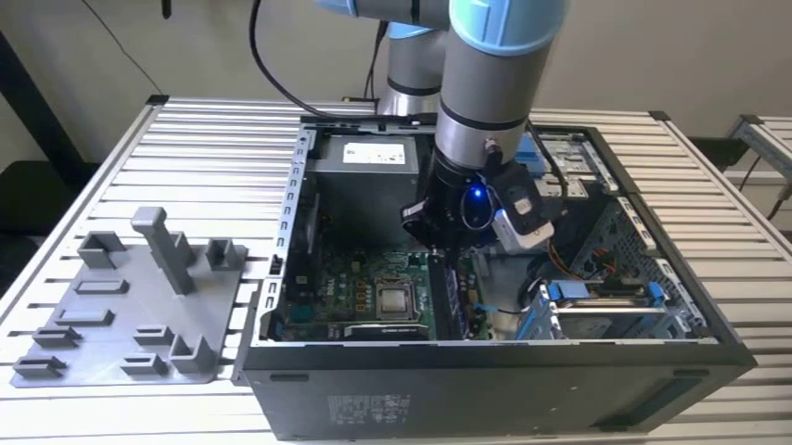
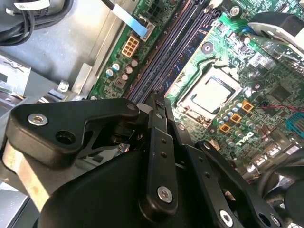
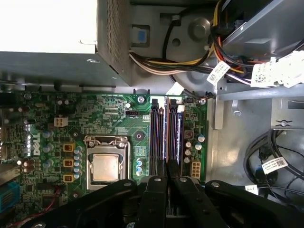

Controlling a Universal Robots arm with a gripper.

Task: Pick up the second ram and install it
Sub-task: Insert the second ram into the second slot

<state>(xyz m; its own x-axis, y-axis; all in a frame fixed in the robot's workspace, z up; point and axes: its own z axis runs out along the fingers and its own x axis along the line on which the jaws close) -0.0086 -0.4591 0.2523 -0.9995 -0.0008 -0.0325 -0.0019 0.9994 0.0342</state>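
My gripper (image 1: 448, 248) is low inside the open computer case (image 1: 495, 389), right over the memory slots (image 3: 156, 137) of the green motherboard (image 1: 359, 292). In both wrist views its black fingers (image 3: 156, 190) stand close together at the slots' end, gripper (image 3: 167, 179) (image 2: 156, 102) shut. Between them runs a thin dark edge, the second ram (image 3: 167, 142), seen edge-on along the slots and level with them. How deep it sits in the slot I cannot tell.
The processor socket (image 3: 105, 166) lies beside the slots. The power supply (image 1: 371, 153) and a bundle of cables (image 3: 190, 61) sit at the case's far end, drive bays (image 1: 606, 306) on the exterior view's right. A grey holder tray (image 1: 124, 306) lies outside on the slatted table.
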